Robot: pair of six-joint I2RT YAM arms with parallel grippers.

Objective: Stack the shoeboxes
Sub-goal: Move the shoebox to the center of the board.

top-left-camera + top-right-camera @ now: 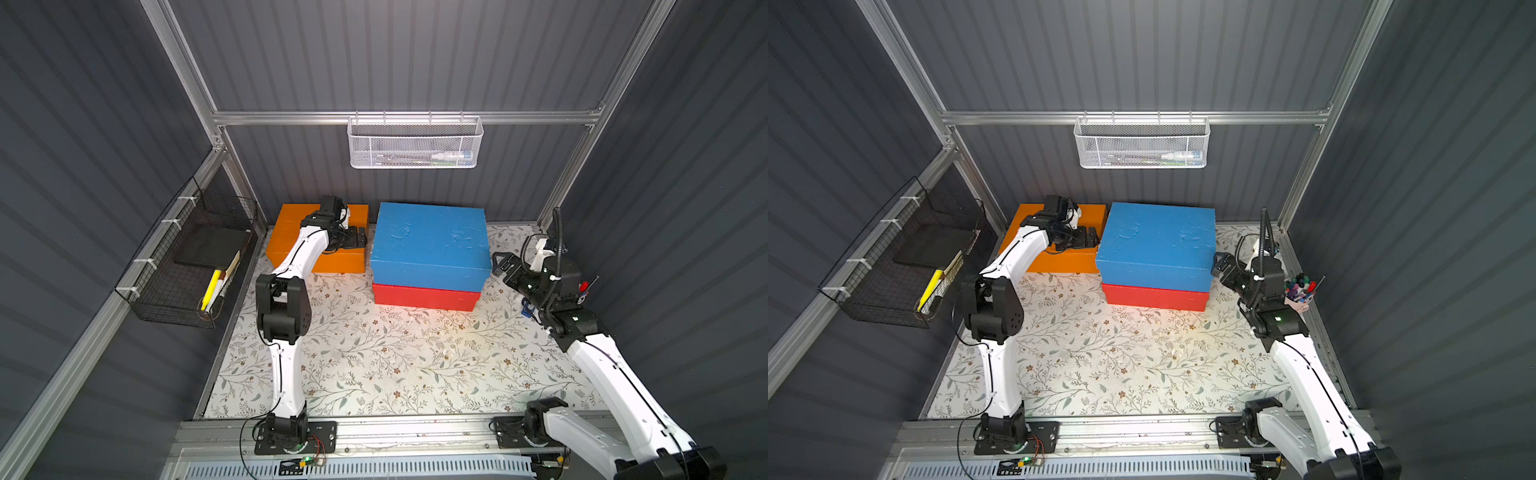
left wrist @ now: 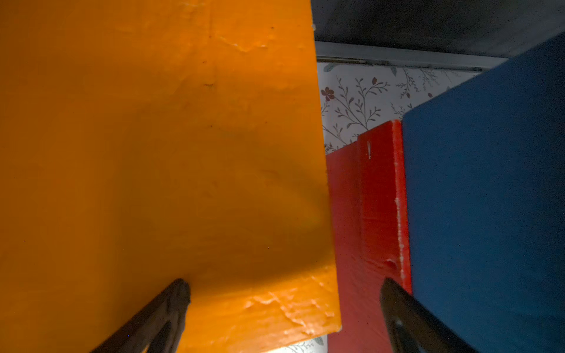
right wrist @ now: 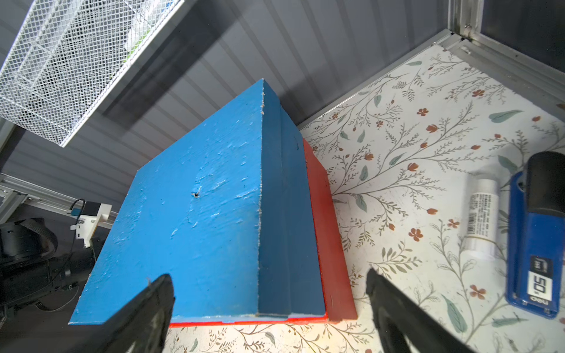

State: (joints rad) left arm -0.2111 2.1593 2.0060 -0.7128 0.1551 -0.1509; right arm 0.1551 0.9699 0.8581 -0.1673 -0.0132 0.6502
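Floral-patterned tabletop (image 1: 374, 365) inside dark corrugated walls carries all three shoeboxes. Rear left: the orange painted cardboard shoebox (image 1: 291, 241) rests alone. The left gripper (image 2: 285, 283) hovers at its right edge, fingers spread, one over the lid, one over the gap, apparently to clamp that wall. Centre: the blue painted cardboard shoebox (image 1: 430, 241) sits on the red painted cardboard shoebox (image 1: 424, 297). The right gripper (image 1: 501, 264), fingers spread, stands beside the blue end, probably to steady the stack.
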